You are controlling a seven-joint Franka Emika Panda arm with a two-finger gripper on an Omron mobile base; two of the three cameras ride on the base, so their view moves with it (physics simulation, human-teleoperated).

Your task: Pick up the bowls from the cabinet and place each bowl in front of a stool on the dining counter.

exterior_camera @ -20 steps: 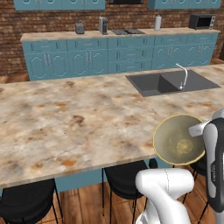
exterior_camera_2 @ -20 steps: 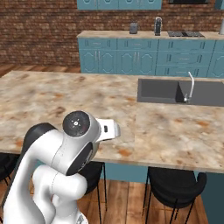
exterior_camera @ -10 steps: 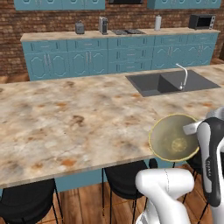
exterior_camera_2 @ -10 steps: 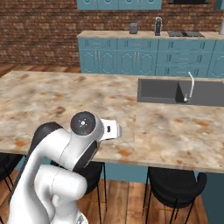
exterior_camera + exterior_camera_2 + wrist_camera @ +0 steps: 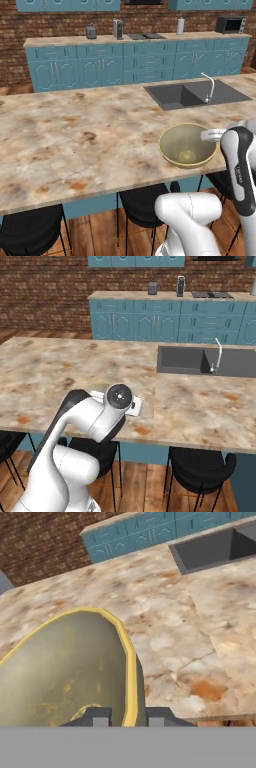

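1. Your dining counter [image 5: 75,140] runs across the whole scene, with the dark sink [image 5: 192,95] inset at its far right
2. Black stools [image 5: 197,471] are tucked under the counter's near edge
3. Your tan-yellow bowl [image 5: 187,145] is upright near the counter's near edge, just in front of the sink; whether it touches the top you cannot tell
4. Your gripper [image 5: 129,716] is clamped narrowly on the bowl's rim, one finger inside, one outside

white arm bent forward and low, gripper [image 5: 129,716] clamped tight, fingertips [image 5: 100,717] level
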